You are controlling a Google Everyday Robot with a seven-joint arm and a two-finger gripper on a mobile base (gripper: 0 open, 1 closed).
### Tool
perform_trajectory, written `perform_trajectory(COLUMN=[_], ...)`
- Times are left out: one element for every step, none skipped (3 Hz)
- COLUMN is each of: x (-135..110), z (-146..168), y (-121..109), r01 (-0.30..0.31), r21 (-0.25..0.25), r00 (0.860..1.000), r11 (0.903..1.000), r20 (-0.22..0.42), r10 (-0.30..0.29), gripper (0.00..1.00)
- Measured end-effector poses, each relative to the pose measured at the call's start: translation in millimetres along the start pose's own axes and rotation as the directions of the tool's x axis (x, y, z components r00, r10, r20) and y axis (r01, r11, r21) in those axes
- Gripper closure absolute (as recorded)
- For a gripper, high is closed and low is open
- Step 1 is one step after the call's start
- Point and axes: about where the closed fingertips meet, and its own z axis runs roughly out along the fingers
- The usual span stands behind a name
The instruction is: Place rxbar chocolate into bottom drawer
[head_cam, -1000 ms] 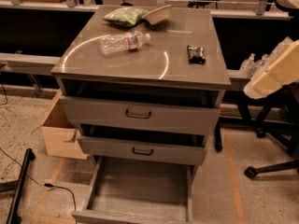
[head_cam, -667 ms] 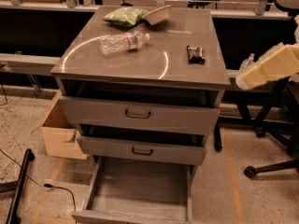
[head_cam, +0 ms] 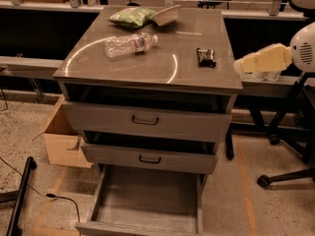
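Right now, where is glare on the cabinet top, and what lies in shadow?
Camera view: a curved glare arc partly rings the water bottle on the cabinet top, ending left of the rxbar chocolate; gaps above both upper drawers are dark; the open bottom drawer is dimly lit; the pale gripper hangs right of the cabinet.

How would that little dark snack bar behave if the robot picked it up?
The rxbar chocolate looks small and flat, so probably light and unlikely to roll. Its wrapper seems glossy, perhaps slippery. The gripper hovers just off the cabinet top, near but not touching the bar.
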Motion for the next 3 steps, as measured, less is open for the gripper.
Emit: perform_trajectory(x=[-22,-22,-15], z=[-3,3,50], y=[-12,-5,9], r01=[-0.076,-0.055,-0.069], r21=[0.044,0.026,0.006], r00=[0.994,0.995,0.994], r11=[0.9961,0.9981,0.9976], r20=[0.085,0.08,0.082], r10=[0.072,0.053,0.068], gripper=[0.0,0.0,0.0])
